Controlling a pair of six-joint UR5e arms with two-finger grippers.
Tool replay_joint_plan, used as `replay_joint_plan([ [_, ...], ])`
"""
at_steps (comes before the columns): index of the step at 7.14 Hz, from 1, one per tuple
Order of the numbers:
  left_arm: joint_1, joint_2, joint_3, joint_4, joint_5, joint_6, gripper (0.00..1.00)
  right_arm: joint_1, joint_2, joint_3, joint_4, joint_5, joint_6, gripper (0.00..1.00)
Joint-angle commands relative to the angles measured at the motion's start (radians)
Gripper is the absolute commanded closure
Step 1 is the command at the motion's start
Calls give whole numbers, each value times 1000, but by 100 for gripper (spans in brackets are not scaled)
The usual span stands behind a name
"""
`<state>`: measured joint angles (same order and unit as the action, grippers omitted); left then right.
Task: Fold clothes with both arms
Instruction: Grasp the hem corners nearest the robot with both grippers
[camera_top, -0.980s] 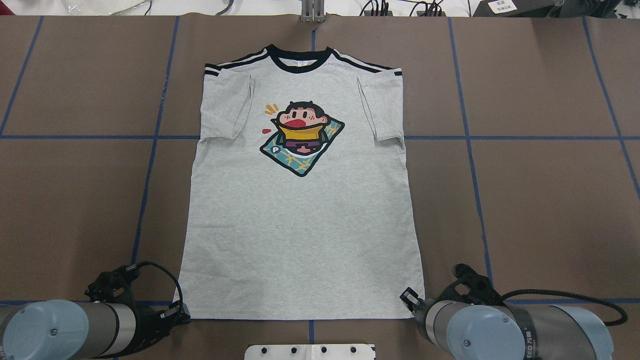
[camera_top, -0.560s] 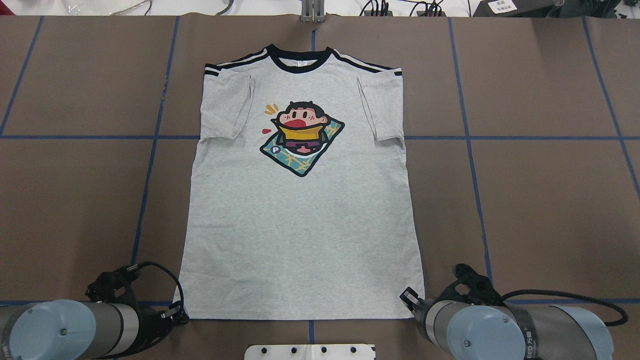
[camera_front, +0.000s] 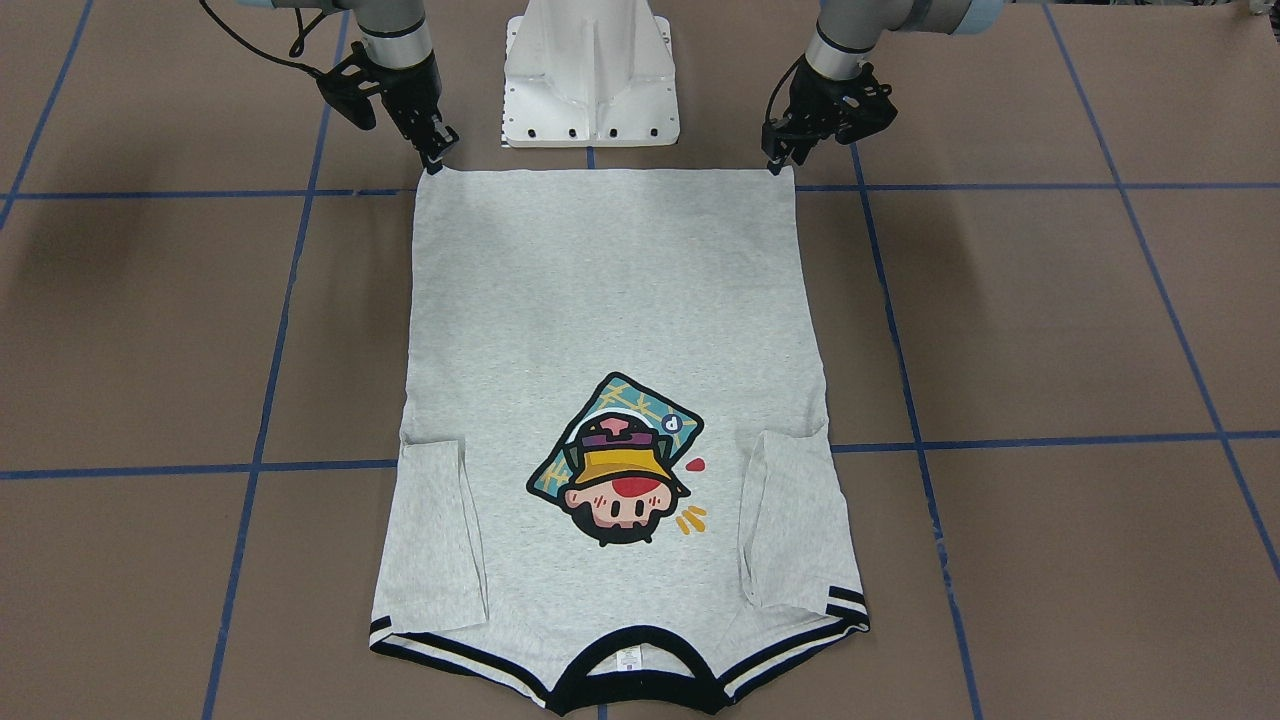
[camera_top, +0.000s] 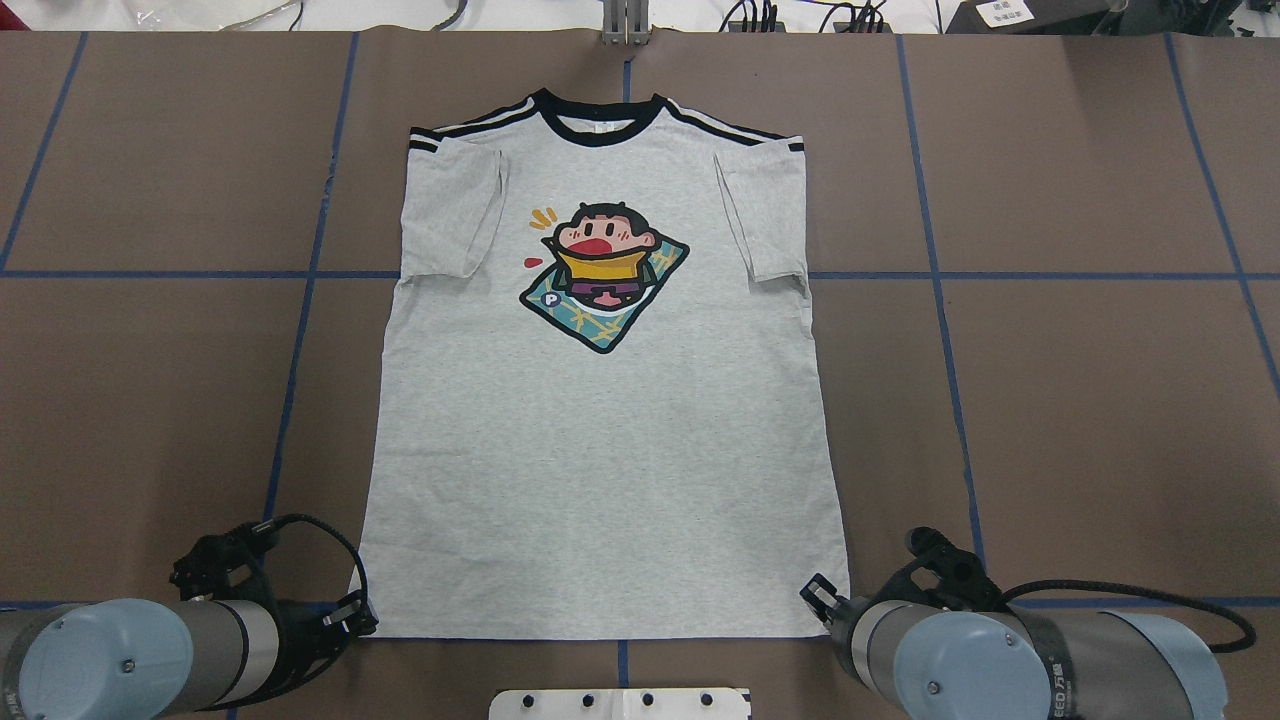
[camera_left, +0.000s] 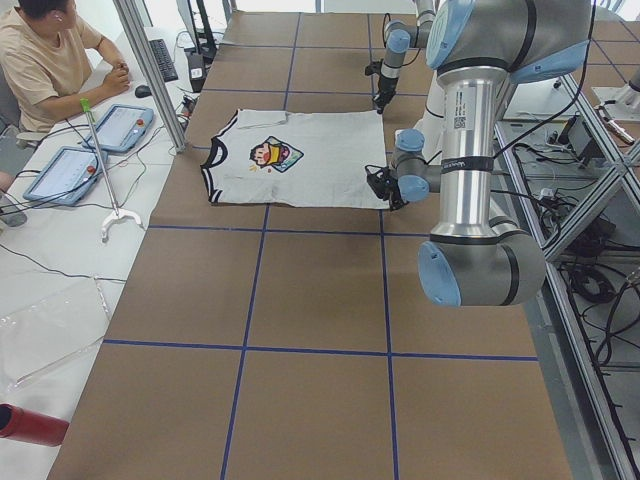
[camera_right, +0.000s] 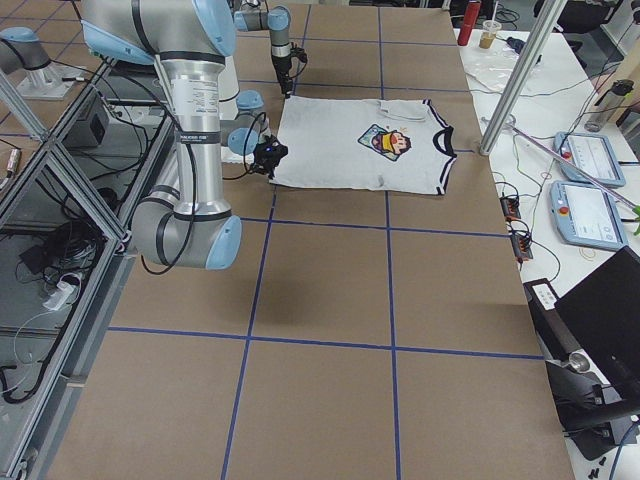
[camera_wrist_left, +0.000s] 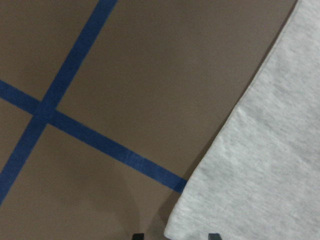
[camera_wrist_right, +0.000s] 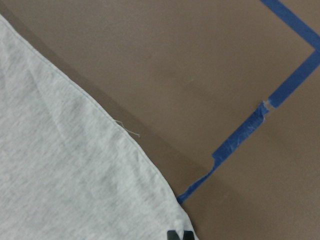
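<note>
The grey T-shirt (camera_top: 600, 450) lies flat and face up on the brown table, collar (camera_top: 598, 118) at the far side, sleeves folded in, hem toward me. My left gripper (camera_top: 362, 620) sits at the hem's left corner. In the left wrist view its fingertips (camera_wrist_left: 138, 236) stand apart, open, with the shirt corner (camera_wrist_left: 250, 190) between them. My right gripper (camera_top: 815, 592) is at the hem's right corner. The right wrist view shows its tips pressed together on the corner of the cloth (camera_wrist_right: 75, 175). From the front, the left gripper (camera_front: 777, 165) and right gripper (camera_front: 437, 160) both touch the hem line.
The white pedestal base (camera_front: 590, 70) stands between the arms, just behind the hem. Blue tape lines (camera_top: 300, 330) cross the table. A person (camera_left: 50, 60) sits at a side desk with tablets (camera_left: 120, 125). Cables and boxes line the far edge (camera_top: 800, 15).
My left gripper has shifted slightly forward onto the hem's left corner. The right arm and the shirt have not moved.
</note>
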<state>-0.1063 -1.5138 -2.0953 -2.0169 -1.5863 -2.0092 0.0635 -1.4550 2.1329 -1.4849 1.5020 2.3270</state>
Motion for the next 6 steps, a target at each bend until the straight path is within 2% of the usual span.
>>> replay_joint_plan([
  [1,2,1,1,1,9,3,55,-1,1,-1,0,0,0,100],
  [2,5,3,1,1,23,3,61,-1,-1,-2,0,0,0,100],
  [3,3,4,0,1,23,3,93,-1,-1,-5,0,0,0,100],
  [4,2,4,-2,1,23,3,100,1,-1,-1,0,0,0,100],
  [6,-1,10,-56,12,22,4,100,1,1,1,0,1,0,100],
])
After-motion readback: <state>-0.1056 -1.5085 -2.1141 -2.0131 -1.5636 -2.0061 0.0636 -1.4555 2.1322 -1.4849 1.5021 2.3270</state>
